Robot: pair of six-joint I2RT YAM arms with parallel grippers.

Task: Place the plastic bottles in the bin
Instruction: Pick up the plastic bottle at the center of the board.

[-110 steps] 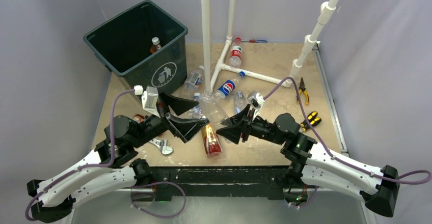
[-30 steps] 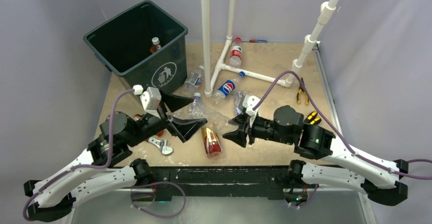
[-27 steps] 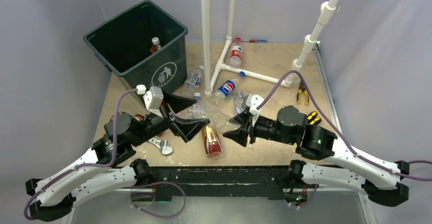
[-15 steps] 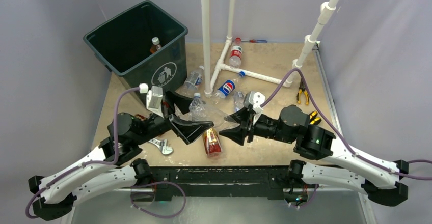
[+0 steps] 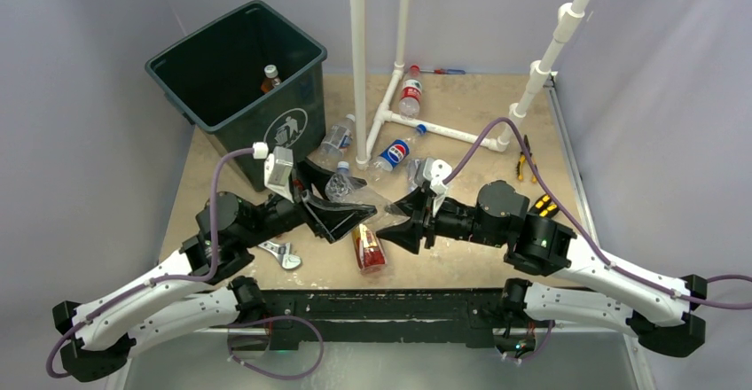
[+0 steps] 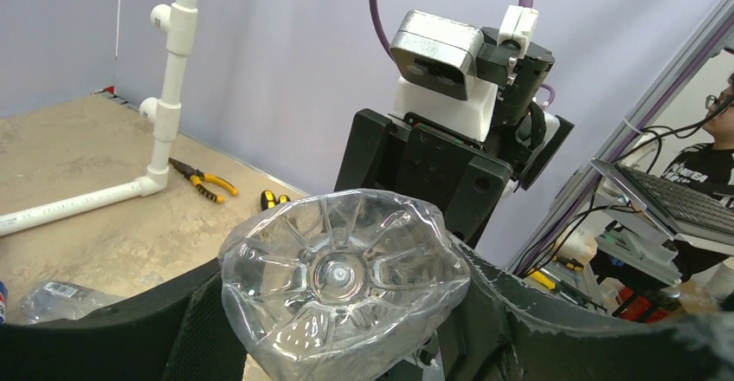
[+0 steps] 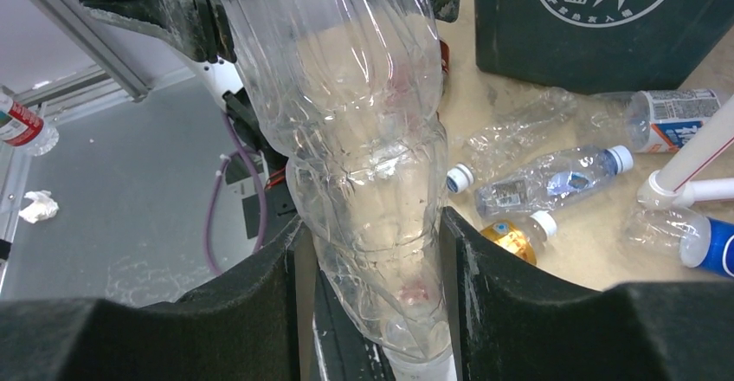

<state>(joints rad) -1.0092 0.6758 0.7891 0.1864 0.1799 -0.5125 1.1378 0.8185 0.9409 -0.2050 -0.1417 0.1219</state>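
Note:
A large clear crumpled plastic bottle hangs above the table between both arms. My right gripper is shut on its neck end, just above the white cap. My left gripper is shut round its ribbed base, with a finger against each side. The dark green bin stands at the back left with an amber bottle inside. More bottles lie on the table: a red-labelled one, a blue-labelled one, a red-capped one and clear ones.
A white pipe frame rises from the middle of the table, with another pipe at the back right. A wrench lies by the left arm. Pliers and a yellow-handled tool lie at the right.
My left gripper has moved right and forward onto the bottle's base and closed on it from wide open. The right gripper has kept its hold on the neck, rising slightly.

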